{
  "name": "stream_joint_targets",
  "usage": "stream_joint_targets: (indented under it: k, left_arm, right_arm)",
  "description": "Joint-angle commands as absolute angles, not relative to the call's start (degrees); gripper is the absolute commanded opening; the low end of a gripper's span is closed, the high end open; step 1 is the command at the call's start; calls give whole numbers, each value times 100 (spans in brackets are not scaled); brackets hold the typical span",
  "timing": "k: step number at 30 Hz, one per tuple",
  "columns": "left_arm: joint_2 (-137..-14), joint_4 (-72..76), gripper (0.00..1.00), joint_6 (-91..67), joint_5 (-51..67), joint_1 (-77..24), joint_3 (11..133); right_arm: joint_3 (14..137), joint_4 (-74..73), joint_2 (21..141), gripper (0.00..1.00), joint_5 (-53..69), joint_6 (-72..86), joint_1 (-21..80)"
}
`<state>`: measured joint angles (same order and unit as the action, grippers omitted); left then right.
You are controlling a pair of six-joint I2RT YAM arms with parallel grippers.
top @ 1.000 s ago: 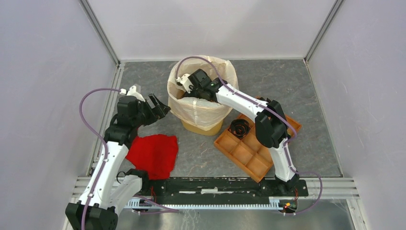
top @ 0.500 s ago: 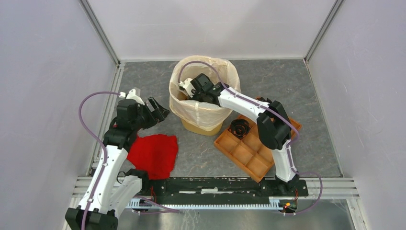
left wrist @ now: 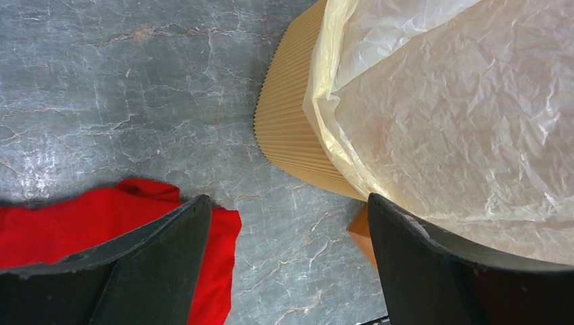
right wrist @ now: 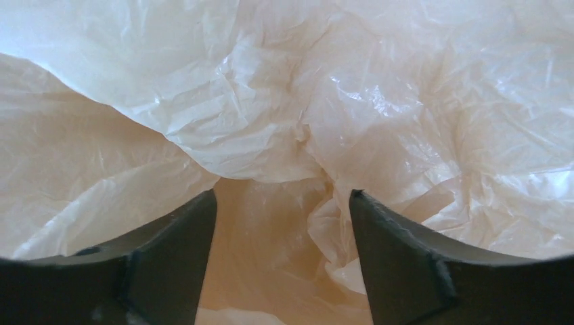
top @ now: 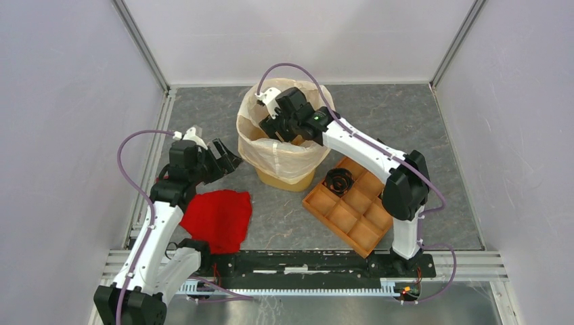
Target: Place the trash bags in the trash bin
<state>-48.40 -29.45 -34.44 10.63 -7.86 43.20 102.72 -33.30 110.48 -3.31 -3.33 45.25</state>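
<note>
The trash bin (top: 287, 179) stands mid-table, orange-yellow with ribbed sides (left wrist: 291, 128). The cream-white trash bag (top: 283, 153) lines it, folded out over the rim and hanging down the outside (left wrist: 440, 115). My right gripper (top: 269, 126) is inside the bin's mouth, pointing down into it. Its jaws are open (right wrist: 281, 203), with crumpled bag film (right wrist: 271, 88) just ahead of them and nothing between them. My left gripper (top: 227, 156) is open beside the bin's left side, above bare table (left wrist: 288, 223), touching nothing.
A red cloth (top: 216, 217) lies on the table near the left arm, under the left finger (left wrist: 68, 220). A flat orange-brown compartment tray (top: 352, 217) with a black coil (top: 338, 180) in it sits right of the bin. Walls enclose the table.
The right gripper has risen inside the bin and shifted slightly back. The bag's rim edge looks fuller at the back. The left arm has barely moved.
</note>
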Motion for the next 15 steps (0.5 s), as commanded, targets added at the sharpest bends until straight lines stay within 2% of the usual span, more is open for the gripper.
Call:
stream_joint_targets:
  k: [1, 8, 15]
  left_arm:
    - [-4868, -2651, 91, -3503, 1228, -791, 4247]
    - [-4898, -2293, 91, -3763, 1840, -800, 3768]
    - [-4734, -1495, 91, -4140, 2853, -1083, 3269]
  right_arm:
    - [10756, -3384, 10939, 84, -528, -249, 4535]
    - [11135, -3419, 10143, 97, -470, -113, 4535]
    - [10878, -3157, 8760, 98, -684, -155, 4535]
